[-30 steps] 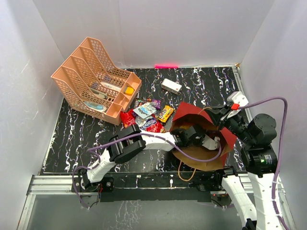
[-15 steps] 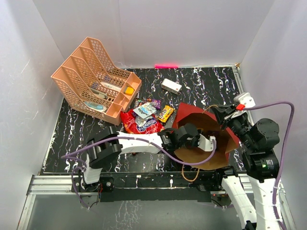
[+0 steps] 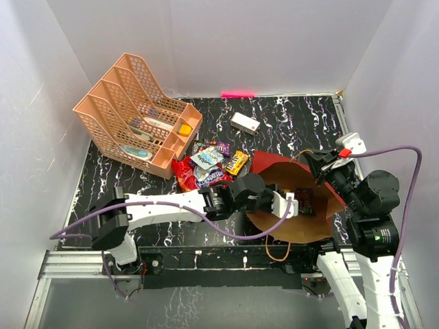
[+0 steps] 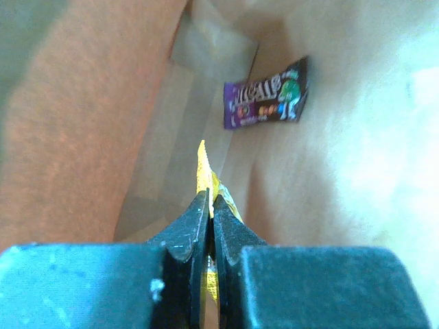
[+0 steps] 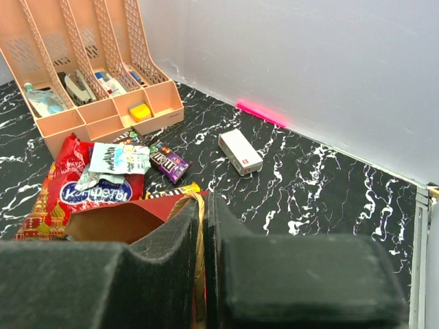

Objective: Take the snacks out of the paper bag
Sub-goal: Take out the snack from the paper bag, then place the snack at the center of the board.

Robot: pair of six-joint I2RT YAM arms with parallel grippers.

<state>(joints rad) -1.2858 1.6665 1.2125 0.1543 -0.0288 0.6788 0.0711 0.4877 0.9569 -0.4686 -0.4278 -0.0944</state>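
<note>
The paper bag [image 3: 274, 164], red outside and brown inside, lies with its mouth open toward the arms. My left gripper [image 3: 286, 204] reaches into it and is shut on a small yellow candy packet [image 4: 204, 170], its jaws [image 4: 209, 200] pinching the packet's edge. A purple candy packet [image 4: 266, 96] lies deeper on the bag's brown inner wall [image 4: 343, 151]; the top view shows it too [image 3: 304, 201]. My right gripper [image 3: 318, 169] is shut on the bag's cord handle [image 5: 199, 219] at the far rim. Outside, the red chip bag [image 3: 195, 177] lies among several small packets [image 3: 235, 162].
A peach mesh file rack [image 3: 134, 113] stands at the back left. A small white box [image 3: 244, 123] lies behind the bag. White walls close in the black marbled table [image 3: 302, 116] on three sides. A pink strip [image 3: 237, 94] marks the back edge.
My left arm has drawn back to the left, its gripper coming nearer the bag's mouth with the yellow packet. The left gripper has risen, uncovering the purple packet. The right gripper shifted slightly right.
</note>
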